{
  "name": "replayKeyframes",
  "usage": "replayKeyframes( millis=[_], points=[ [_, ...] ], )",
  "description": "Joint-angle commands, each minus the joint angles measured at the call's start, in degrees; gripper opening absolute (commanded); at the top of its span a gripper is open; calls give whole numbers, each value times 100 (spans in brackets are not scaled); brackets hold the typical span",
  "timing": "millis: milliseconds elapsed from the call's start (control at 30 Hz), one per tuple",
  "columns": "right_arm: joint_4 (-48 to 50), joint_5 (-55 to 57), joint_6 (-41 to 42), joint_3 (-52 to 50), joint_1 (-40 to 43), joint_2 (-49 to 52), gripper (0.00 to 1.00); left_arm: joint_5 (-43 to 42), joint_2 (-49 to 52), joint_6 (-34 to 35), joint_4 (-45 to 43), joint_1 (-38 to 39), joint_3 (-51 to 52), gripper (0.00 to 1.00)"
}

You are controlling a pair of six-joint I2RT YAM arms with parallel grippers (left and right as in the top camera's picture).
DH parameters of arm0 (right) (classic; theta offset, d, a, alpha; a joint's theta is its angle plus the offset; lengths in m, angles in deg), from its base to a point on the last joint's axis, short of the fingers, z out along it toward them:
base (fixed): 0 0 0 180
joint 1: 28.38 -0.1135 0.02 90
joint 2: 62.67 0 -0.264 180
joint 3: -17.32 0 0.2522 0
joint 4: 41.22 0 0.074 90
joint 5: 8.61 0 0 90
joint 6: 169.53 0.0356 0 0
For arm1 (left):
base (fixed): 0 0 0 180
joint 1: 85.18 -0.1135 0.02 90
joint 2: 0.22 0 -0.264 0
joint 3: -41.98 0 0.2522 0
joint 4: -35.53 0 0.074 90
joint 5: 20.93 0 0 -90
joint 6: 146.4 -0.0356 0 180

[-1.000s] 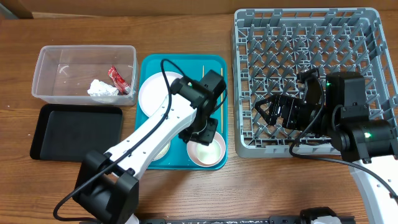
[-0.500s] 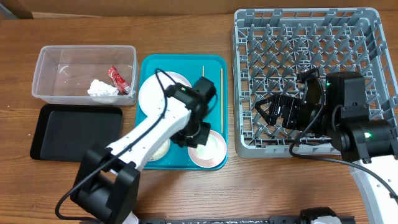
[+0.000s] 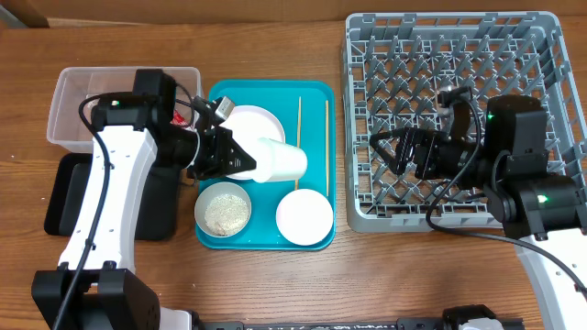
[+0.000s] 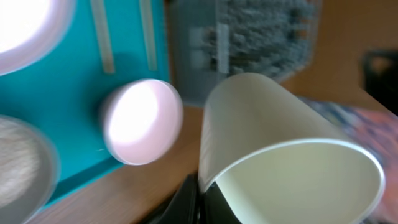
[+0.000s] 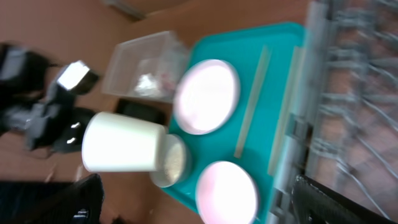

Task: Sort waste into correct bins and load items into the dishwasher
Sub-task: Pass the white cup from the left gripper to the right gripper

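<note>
My left gripper is clamped on the rim of the small white cup; the wall sits between my jaws and the open mouth faces back toward my wrist, as the left wrist view shows; the cup hangs on its side, clear of the teal tray beneath it.

What the coming move turns on is the cup's long axis; it runs straight out ahead of my left jaws, base leading, and points toward the grey dish rack; the rack lies beyond that base, past the two chopsticks and the tray's far edge; so I judge the carry to be a push along the cup's own axis, followed by a handover of the cup to my right gripper.

My right gripper hangs over the near side of the rack with its jaws apart and nothing in them; it is nearer the rack than my left, and the cup's base points roughly at it; yet the cup is well apart from those jaws.

Below and just behind my left jaws lies the white plate; below and to one side sit the bowl holding rice grains and the other white bowl; I should lift the cup over them rather than drag it.
</note>
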Motion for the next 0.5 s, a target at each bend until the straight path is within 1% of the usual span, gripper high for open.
replayKeyframes(
  millis=[0,67,100,167,267,300,367,467],
  points=[
    [177,-1641,-813,125,9,155,96,-2013,-31,-1731,367,-39,-44,4],
    [269,-2124,-835,125,2,363,89,-2465,-31,-2063,533,-39,-44,4],
    [313,-2389,-887,125,-7,463,86,-2597,-31,-2111,566,-39,-44,4],
    [501,-3077,-918,125,-87,715,85,-2822,-31,-2201,584,-20,-44,4],
    [717,-3617,-1067,125,-273,960,86,-3016,-31,-2238,575,-22,-44,4],
    [793,-3648,-1062,125,-354,1021,86,-3104,-31,-2258,568,-22,-44,4],
    [970,-3646,-1040,125,-531,1104,93,-3248,-31,-2280,562,-20,-44,4],
    [1394,-3639,-844,125,-831,1167,94,-3254,-31,-2277,564,-20,-44,4]
  ],
)
